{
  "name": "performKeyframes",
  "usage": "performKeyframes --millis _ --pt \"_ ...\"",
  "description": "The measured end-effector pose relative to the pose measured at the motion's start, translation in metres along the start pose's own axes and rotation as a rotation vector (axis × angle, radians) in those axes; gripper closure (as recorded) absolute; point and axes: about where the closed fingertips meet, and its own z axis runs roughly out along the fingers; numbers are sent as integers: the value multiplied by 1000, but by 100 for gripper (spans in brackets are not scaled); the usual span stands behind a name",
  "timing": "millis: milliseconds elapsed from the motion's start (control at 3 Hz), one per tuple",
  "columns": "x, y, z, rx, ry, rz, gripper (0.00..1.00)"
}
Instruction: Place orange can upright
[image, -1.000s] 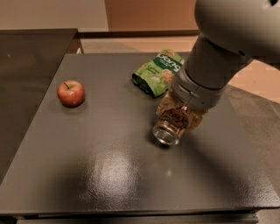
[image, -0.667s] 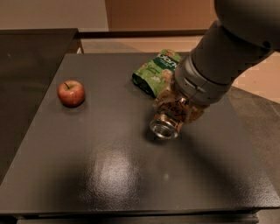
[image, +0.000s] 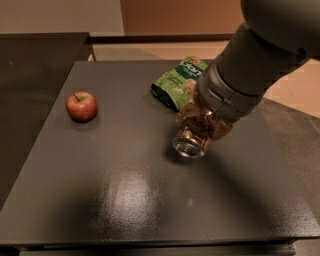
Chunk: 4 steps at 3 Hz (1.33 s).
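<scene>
The orange can (image: 194, 134) is tilted over the middle right of the dark table (image: 125, 190), with its silver end (image: 189, 147) pointing down towards the camera, close to the surface. My gripper (image: 204, 122) comes down from the upper right and is shut on the can's body. The thick grey arm (image: 250, 65) hides the can's far end.
A green snack bag (image: 179, 81) lies just behind the can and the gripper. A red apple (image: 81, 106) sits at the table's left. A second dark surface (image: 35, 65) adjoins on the left. Floor shows at the right.
The arm has swung a little up and to the right. The can has stayed in the gripper at nearly the same place, its silver end slightly higher.
</scene>
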Motion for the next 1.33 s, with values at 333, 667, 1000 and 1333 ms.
performKeyframes --millis 333,667,1000,1333 --pt "6 -10 -3 17 39 -75 100" --pt "12 -24 -6 68 87 -204 100" --pt "15 -41 -3 133 120 -354 100" --pt "16 -55 -3 208 171 -493 100"
